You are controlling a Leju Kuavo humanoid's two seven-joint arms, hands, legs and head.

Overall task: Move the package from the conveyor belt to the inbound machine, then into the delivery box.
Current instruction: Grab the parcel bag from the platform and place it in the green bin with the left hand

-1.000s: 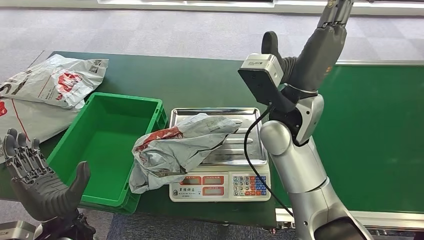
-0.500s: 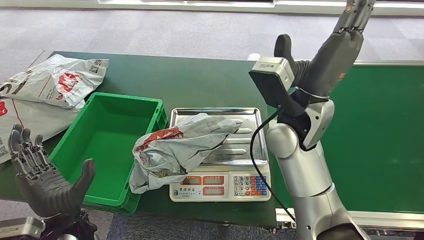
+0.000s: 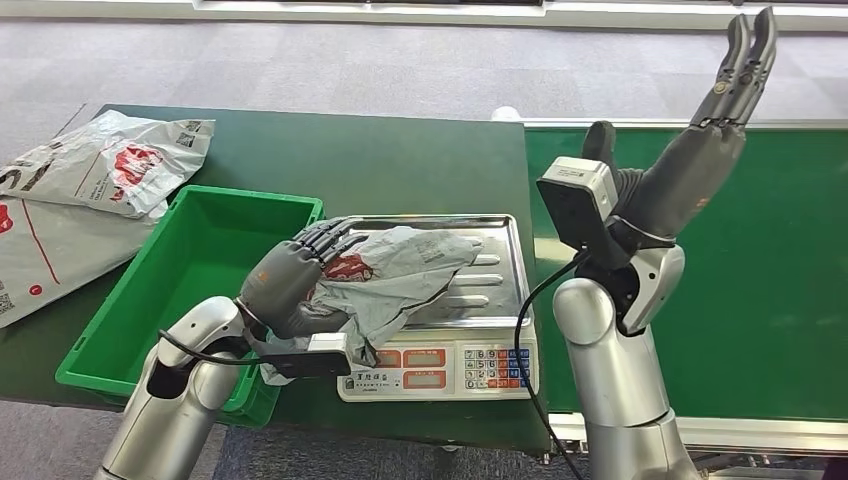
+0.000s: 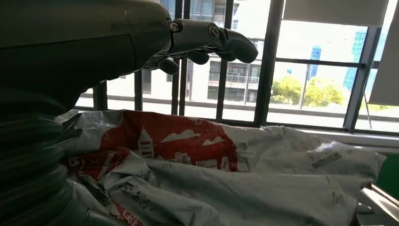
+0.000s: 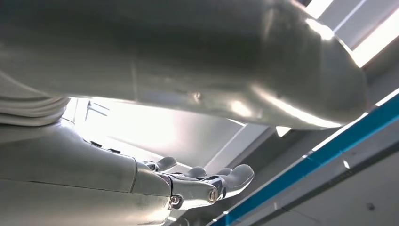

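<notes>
A crumpled grey package (image 3: pixel 415 262) with red print lies across the steel tray of the inbound machine (image 3: pixel 495 290), its left end hanging over the edge toward the green delivery box (image 3: pixel 200 280). My left hand (image 3: pixel 290 282) is over that left end with its fingers spread. In the left wrist view the fingers (image 4: pixel 207 40) stretch out above the package (image 4: pixel 235 174) with a gap between, holding nothing. My right hand (image 3: pixel 700 160) is raised high over the conveyor belt (image 3: pixel 760 250), fingers straight and pointing up, empty; the right wrist view shows the hand (image 5: pixel 188 183) against the ceiling.
Two more grey packages (image 3: pixel 110 160) lie on the dark green table at the far left, beyond the box. The machine's keypad and displays (image 3: pixel 440 370) face the table's front edge. Grey carpet floor lies behind the table.
My left hand rose from the lower left corner and moved right, over the package's left end. My right arm swung further right above the belt. The package has not moved.
</notes>
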